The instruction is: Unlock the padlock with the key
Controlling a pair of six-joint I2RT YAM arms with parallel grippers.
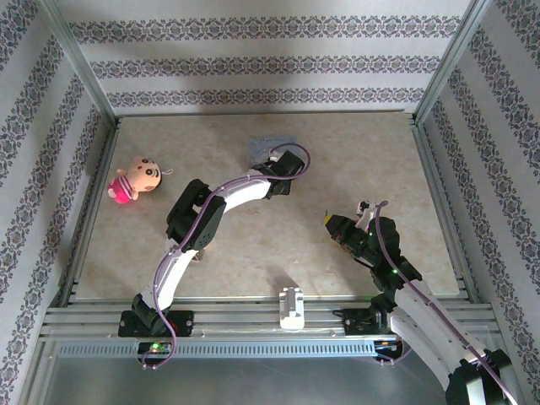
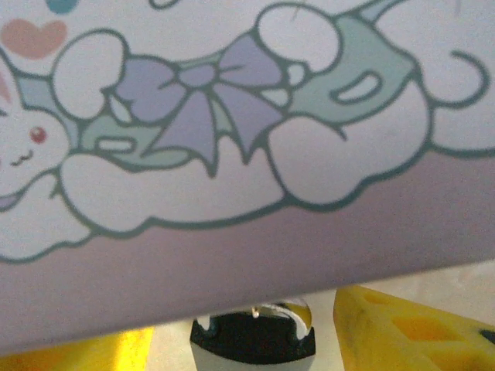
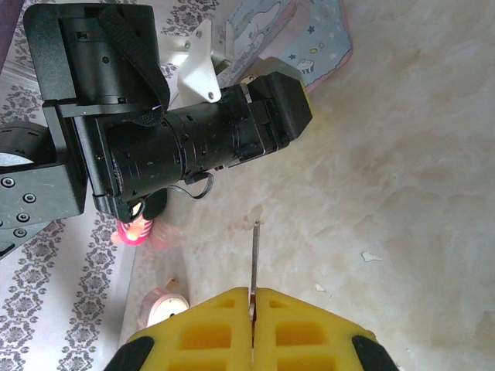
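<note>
- Doll (image 1: 133,179) is lying by the left edge of the worktop (image 1: 253,261), not involved.
- Left arm is reaching to the tin (image 1: 268,145) near the middle of the far edge.
- Left fingers (image 2: 402,332) are standing spread, one on either side of a small dark body with a silvery loop just under the tin's lower edge. I am taking this to be the padlock (image 2: 254,340). Neither finger is visibly touching it.
- Right fingers (image 3: 302,332) are hovering right of centre, well apart from the tin. They are pressed together, pinching the key (image 3: 254,255), which is showing edge-on.
- Key's long axis is running crosswise to the fingers, tip pointing toward the far edge.
- Judgement: the left arm is sitting nearer the padlock, placed to steady it. The right arm is needing to carry the key tip across to the keyhole, which I cannot make out.
</note>
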